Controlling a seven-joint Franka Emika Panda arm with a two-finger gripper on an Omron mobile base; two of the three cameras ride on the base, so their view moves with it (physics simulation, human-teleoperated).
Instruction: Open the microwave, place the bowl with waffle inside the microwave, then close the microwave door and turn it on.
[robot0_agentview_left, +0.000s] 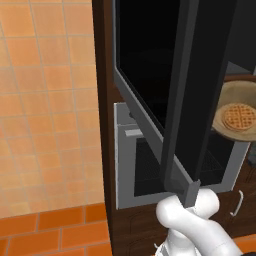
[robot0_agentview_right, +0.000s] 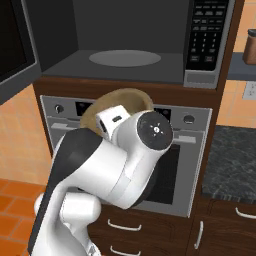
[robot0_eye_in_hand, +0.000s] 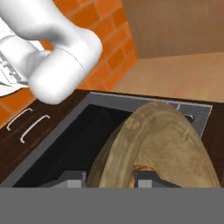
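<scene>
Black glass of the microwave door (robot0_agentview_left: 150, 65) stands swung wide to the left of the claw (robot0_eye_in_hand: 107, 177), so the opening step looks done and the carrying step is in hand. In the hand view the claw is clenched on the rim of the bowl with waffle (robot0_eye_in_hand: 162, 140), one finger on each side of the tan wall. The bowl rides in front of the silver oven (robot0_agentview_right: 190, 145), with the microwave (robot0_agentview_right: 135, 45) cavity open above the claw and its grey turntable (robot0_agentview_right: 125, 58) bare. Inside the bowl lies the single golden waffle (robot0_agentview_left: 239, 116), flat on the bottom. Next, I judge, the claw must lift the bowl over the cavity's lower lip and move it forward level, so the waffle stays put.
</scene>
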